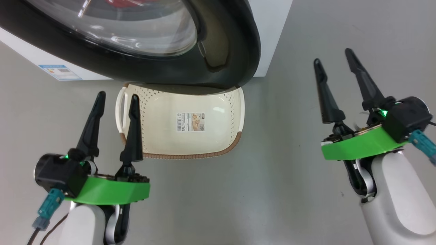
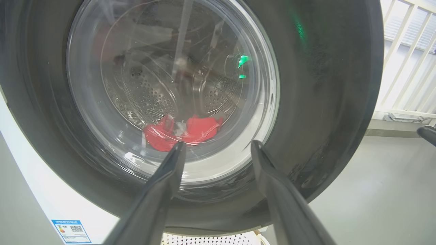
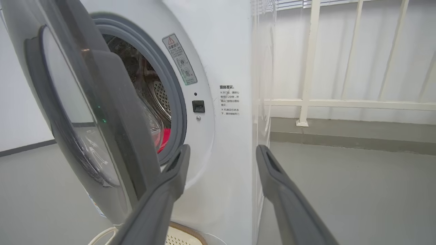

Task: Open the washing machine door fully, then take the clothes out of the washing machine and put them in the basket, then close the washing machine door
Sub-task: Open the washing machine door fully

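Looking down from my head, I see the washing machine door (image 1: 235, 44) ajar above the far end of the basket (image 1: 190, 156), my left gripper (image 1: 118, 94) wide and empty before the door, my right gripper (image 1: 332, 55) wide and empty off the door's right edge. From my left wrist, the clothes (image 2: 194, 131) lie low behind the door's glass. From my right wrist, the door stands swung partly away from the washing machine (image 3: 224, 68).

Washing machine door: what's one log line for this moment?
door ajar | clothes in drum | basket empty | left gripper open | right gripper open
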`<state>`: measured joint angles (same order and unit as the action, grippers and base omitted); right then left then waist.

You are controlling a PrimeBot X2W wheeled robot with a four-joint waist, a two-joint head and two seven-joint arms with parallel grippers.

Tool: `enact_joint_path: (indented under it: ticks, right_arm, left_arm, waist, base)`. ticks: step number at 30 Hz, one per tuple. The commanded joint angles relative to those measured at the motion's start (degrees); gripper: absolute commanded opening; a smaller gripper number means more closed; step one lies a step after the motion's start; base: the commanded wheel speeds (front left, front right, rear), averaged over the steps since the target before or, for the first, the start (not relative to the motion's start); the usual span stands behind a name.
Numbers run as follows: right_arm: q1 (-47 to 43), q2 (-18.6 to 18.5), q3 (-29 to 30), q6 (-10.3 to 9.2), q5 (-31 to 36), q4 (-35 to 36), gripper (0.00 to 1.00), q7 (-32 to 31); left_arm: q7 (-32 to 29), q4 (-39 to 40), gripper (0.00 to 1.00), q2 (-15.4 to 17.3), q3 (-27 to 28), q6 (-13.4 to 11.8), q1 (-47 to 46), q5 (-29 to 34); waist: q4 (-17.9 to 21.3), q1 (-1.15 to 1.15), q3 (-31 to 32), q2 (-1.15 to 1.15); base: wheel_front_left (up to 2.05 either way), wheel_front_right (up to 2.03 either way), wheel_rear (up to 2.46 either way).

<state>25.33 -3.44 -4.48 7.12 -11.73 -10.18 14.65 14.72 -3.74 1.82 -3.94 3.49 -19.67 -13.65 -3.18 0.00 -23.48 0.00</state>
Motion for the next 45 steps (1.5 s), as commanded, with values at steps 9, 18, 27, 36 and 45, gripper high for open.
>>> enact_joint_path:
  ticks: [9, 18, 27, 36, 45]
  right_arm:
    - [-4.3, 0.6, -1.7, 0.36, -2.3, 3.6, 1.00, 0.3]
    - [-4.7, 0.6, -2.0, 0.36, -2.0, 3.8, 1.00, 0.3]
    - [-5.0, 0.6, -2.0, 0.36, -2.4, 3.0, 1.00, 0.3]
    - [-4.7, 0.6, -3.0, 0.36, -2.3, 2.4, 1.00, 0.3]
    - [-2.8, 0.6, -5.0, 0.36, -7.0, 1.4, 0.00, 0.3]
  left_arm:
    - [0.3, 1.9, 1.00, 1.1, 1.0, -0.9, 1.4, 0.0]
    - [0.3, 1.5, 1.00, 1.1, 0.9, -0.9, 1.4, 0.4]
    - [0.3, 0.8, 1.00, 1.1, 0.6, -1.0, 1.4, 0.5]
    - [0.3, 0.7, 1.00, 1.1, 0.4, -1.2, 1.3, 0.6]
    - [0.3, 1.3, 1.00, 1.1, 0.9, -1.6, 1.4, 0.5]
  waist:
    - [-0.5, 0.00, 0.3, 0.00]
    - [-0.4, 0.00, 0.1, 0.00]
    - [-0.5, 0.00, 0.6, 0.00]
    - [-0.8, 0.00, 0.5, 0.00]
    - [-1.1, 0.00, 0.2, 0.00]
  base:
    - [0.00, 0.00, 0.00]
    - [0.00, 0.00, 0.00]
    - [0.00, 0.00, 0.00]
    - [0.00, 0.00, 0.00]
    - [0.00, 0.00, 0.00]
